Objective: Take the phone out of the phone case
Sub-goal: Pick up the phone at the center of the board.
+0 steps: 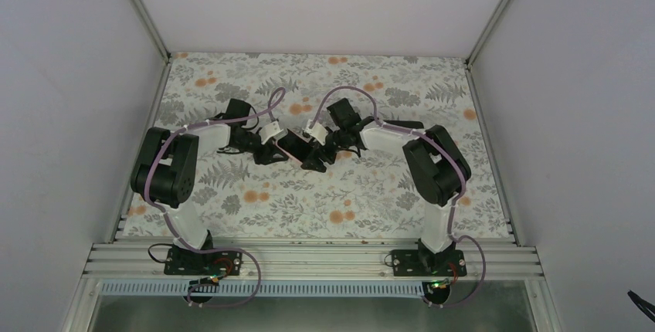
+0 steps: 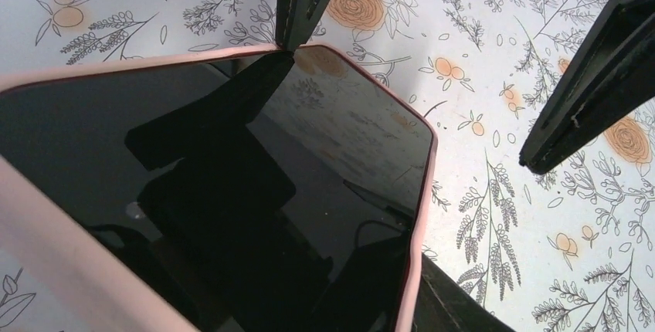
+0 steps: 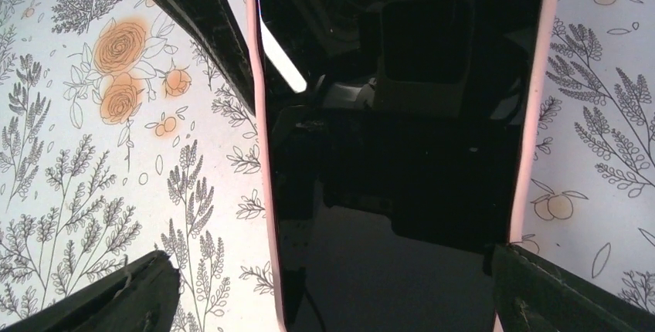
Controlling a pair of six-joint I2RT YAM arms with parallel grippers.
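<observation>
The phone (image 2: 232,193), its black screen showing, sits in the pale pink phone case (image 2: 421,216) and is held just above the floral table. In the top view the phone case (image 1: 292,147) hangs at the table's middle between both arms. My left gripper (image 1: 272,149) is part open on the phone case; one of its fingers (image 2: 463,305) presses the case's right rim, and the other is hidden. My right gripper (image 3: 332,301) stands open around the phone case (image 3: 264,154). Its right finger (image 3: 556,293) touches the rim, and its left finger (image 3: 116,301) is a gap away.
The table carries a floral cloth (image 1: 371,193) inside white walls, with metal corner posts (image 1: 143,8) at the back. An aluminium rail (image 1: 309,259) with both arm bases runs along the near edge. A black object also lies on the cloth, behind the right forearm.
</observation>
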